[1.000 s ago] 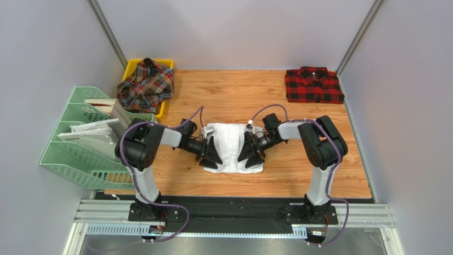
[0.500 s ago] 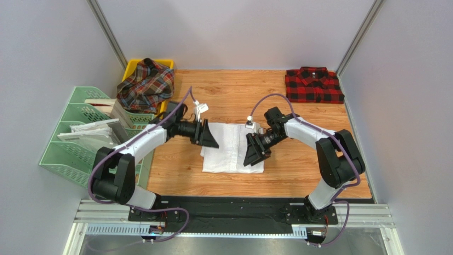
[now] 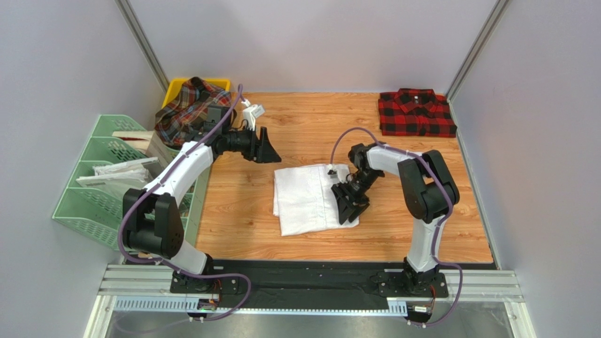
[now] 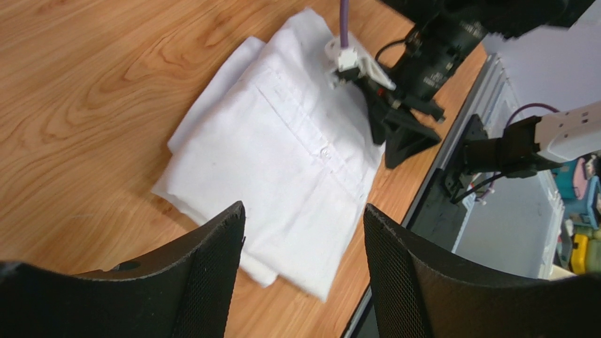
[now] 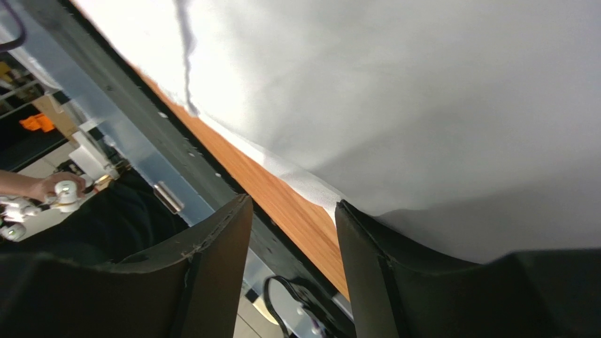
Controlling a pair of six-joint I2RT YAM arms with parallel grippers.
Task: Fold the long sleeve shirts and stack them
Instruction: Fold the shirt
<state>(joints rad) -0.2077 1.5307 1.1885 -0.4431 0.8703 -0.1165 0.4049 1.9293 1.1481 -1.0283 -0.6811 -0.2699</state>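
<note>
The white shirt (image 3: 307, 199) lies folded in a rectangle on the wooden table, slightly askew; the left wrist view shows its button placket (image 4: 282, 162). My right gripper (image 3: 348, 204) sits low at the shirt's right edge. Its jaws stand apart with nothing between them (image 5: 293, 211), and white cloth (image 5: 423, 105) rests against the outer side of one finger. My left gripper (image 3: 266, 146) hangs open (image 4: 303, 232) above the table behind and left of the shirt. The red-and-black checked shirt (image 3: 416, 113) lies folded at the back right. The tartan shirt (image 3: 192, 113) is bunched in a bin.
The yellow bin (image 3: 220, 84) holding the tartan shirt stands at the back left corner. Green file racks (image 3: 106, 190) with paper sheets (image 3: 116, 172) line the left side. Bare wood table (image 3: 423, 218) shows right of the white shirt.
My left arm rose off the white shirt and swung back-left toward the bin. My right gripper slid to the shirt's lower right edge with its jaws narrowing. The shirt turned slightly.
</note>
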